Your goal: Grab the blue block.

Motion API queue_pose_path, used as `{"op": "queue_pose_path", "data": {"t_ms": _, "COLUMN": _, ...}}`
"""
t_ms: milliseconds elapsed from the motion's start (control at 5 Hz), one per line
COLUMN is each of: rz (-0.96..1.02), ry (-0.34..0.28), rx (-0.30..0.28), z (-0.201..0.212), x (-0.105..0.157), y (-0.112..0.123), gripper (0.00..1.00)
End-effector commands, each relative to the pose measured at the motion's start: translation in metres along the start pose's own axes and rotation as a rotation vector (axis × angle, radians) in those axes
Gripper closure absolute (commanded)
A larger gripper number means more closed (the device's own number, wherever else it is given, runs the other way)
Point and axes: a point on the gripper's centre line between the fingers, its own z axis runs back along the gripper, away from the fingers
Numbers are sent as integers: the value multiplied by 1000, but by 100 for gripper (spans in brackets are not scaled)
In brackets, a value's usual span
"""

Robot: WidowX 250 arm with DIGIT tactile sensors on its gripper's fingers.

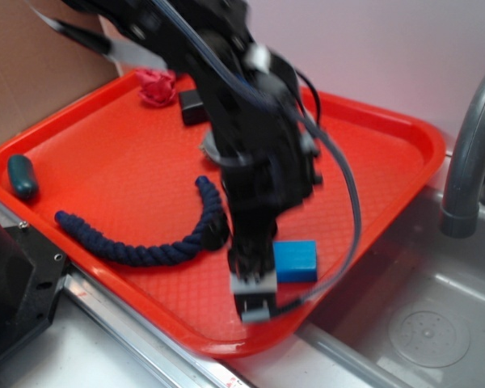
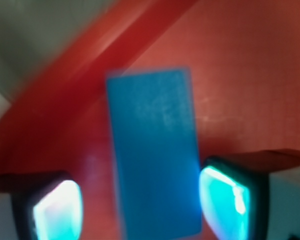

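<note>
The tool is spread wide, one finger on each long side of the blue block, so closing should clamp its narrow width. The block lies flat on the red tray, near the front rim.

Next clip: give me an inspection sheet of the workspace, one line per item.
Surface: red tray, near corner overhanging a sink.
Job's things: blue block flat on the tray near its front edge.
Clutter: dark blue rope, teal capsule, pink knitted thing, black block.
Grippers: claw open, pads either side of the block's near end, right pad almost touching, left one apart.
Cables: grey cable looping off the arm above the tray.
Surroundings: faucet, cardboard.
</note>
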Motion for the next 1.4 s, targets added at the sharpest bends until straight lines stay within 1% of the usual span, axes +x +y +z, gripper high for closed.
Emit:
{"op": "queue_pose_path", "data": {"t_ms": 0, "rz": 35, "ry": -55, "rx": -26, "z": 8, "x": -6, "y": -5, "gripper": 100}}
{"op": "queue_pose_path", "data": {"t_ms": 200, "rz": 87, "ry": -83, "rx": -57, "z": 36, "x": -19, "y": 1, "gripper": 100}}
{"op": "queue_pose_path", "data": {"t_ms": 400, "rz": 263, "ry": -99, "rx": -55, "z": 85, "x": -48, "y": 8, "gripper": 100}}
{"op": "queue_pose_path", "data": {"t_ms": 600, "rz": 512, "ry": -116, "rx": -16, "z": 134, "x": -81, "y": 16, "gripper": 100}}
{"op": "queue_pose_path", "data": {"t_ms": 800, "rz": 686, "ry": -78, "rx": 6, "z": 165, "x": -97, "y": 38, "gripper": 100}}
{"op": "queue_pose_path", "data": {"t_ms": 1000, "rz": 774, "ry": -44, "rx": 7, "z": 163, "x": -101, "y": 70, "gripper": 100}}
{"op": "queue_pose_path", "data": {"t_ms": 1200, "rz": 869, "ry": -76, "rx": 49, "z": 168, "x": -114, "y": 88, "gripper": 100}}
